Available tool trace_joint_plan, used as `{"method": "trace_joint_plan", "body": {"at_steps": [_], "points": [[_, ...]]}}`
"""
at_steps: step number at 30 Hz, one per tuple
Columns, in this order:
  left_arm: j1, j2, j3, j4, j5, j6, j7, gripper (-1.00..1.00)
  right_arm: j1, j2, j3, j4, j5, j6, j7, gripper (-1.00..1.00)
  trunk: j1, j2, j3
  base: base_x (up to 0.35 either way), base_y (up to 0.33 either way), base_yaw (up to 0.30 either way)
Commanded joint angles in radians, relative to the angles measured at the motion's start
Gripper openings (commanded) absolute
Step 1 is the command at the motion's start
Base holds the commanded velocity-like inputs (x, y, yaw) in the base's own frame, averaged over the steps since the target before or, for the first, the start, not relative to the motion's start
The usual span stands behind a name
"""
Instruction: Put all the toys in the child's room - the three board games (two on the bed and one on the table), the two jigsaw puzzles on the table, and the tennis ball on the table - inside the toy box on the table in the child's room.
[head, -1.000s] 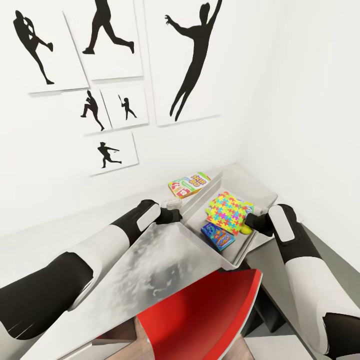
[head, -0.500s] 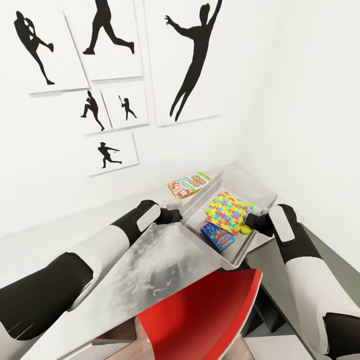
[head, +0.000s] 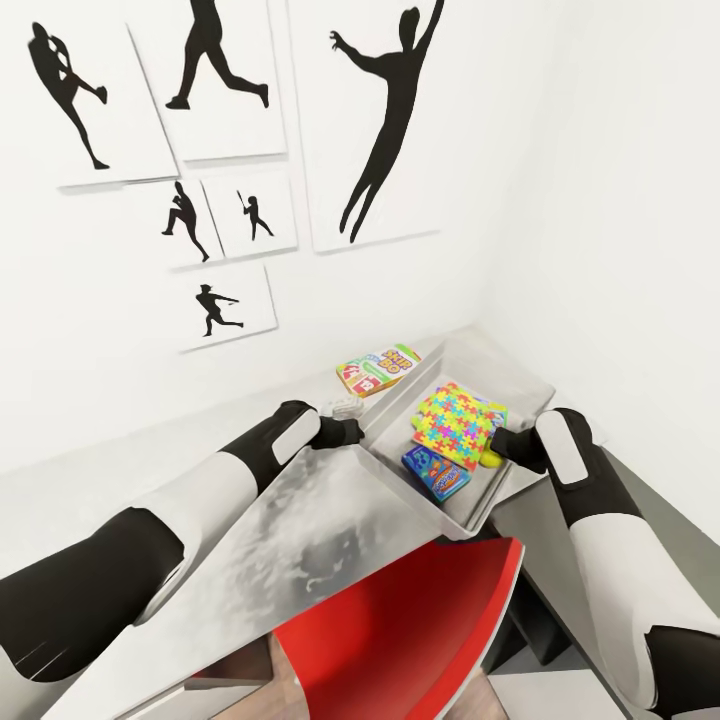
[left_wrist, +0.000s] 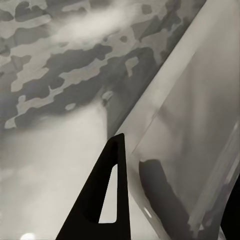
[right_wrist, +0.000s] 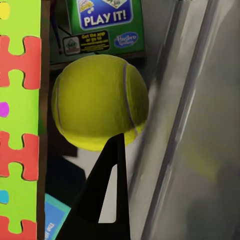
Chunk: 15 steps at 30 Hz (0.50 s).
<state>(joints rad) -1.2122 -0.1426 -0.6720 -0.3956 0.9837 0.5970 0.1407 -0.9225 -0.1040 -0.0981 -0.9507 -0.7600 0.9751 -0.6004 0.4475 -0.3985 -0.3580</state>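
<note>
Toy box (head: 520, 385), light grey with thin straight walls, sits on the pale counter (head: 120, 480) in the corner of the child's room, under the black baseball-player silhouette pictures (head: 375, 120). Inside it a jigsaw puzzle (head: 455, 422) of bright interlocking pieces lies tilted over a blue board game (head: 436, 472), and the tennis ball (head: 491, 459) rests just beside them against the box's right wall. In the right wrist view the ball (right_wrist: 100, 102) sits between the puzzle's edge (right_wrist: 20, 125) and the grey wall (right_wrist: 195, 125), with a green board game box (right_wrist: 105, 25) reading "PLAY IT!" behind it. Another board game (head: 378, 369), green, red and yellow, lies on the counter outside the box, near the wall.

The right tool (head: 505, 445) reaches into the box close to the ball; one dark finger (right_wrist: 105, 200) shows, and I cannot tell whether its jaws are parted. The left tool (head: 345, 418) hovers at the box's outer rim (left_wrist: 165, 85); one finger (left_wrist: 107, 200) shows, so its state is also unclear. A red chair back (head: 400, 630) stands below the counter.
</note>
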Motion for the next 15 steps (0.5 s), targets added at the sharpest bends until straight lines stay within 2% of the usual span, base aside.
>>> {"method": "trace_joint_plan", "body": {"at_steps": [1,15], "points": [[-0.002,0.001,-0.006,-0.004,0.018,-0.011,0.006,-1.0,0.0,0.001,0.0,0.001,-0.04,-0.009,-0.007,-1.0,0.003,-0.002,-0.002,0.0,0.0,0.0],[-0.001,0.003,-0.006,-0.005,0.018,-0.01,0.005,-1.0,0.002,-0.002,-0.002,-0.007,-0.04,-0.008,-0.008,-1.0,0.003,-0.002,-0.002,0.0,0.0,0.0]]}}
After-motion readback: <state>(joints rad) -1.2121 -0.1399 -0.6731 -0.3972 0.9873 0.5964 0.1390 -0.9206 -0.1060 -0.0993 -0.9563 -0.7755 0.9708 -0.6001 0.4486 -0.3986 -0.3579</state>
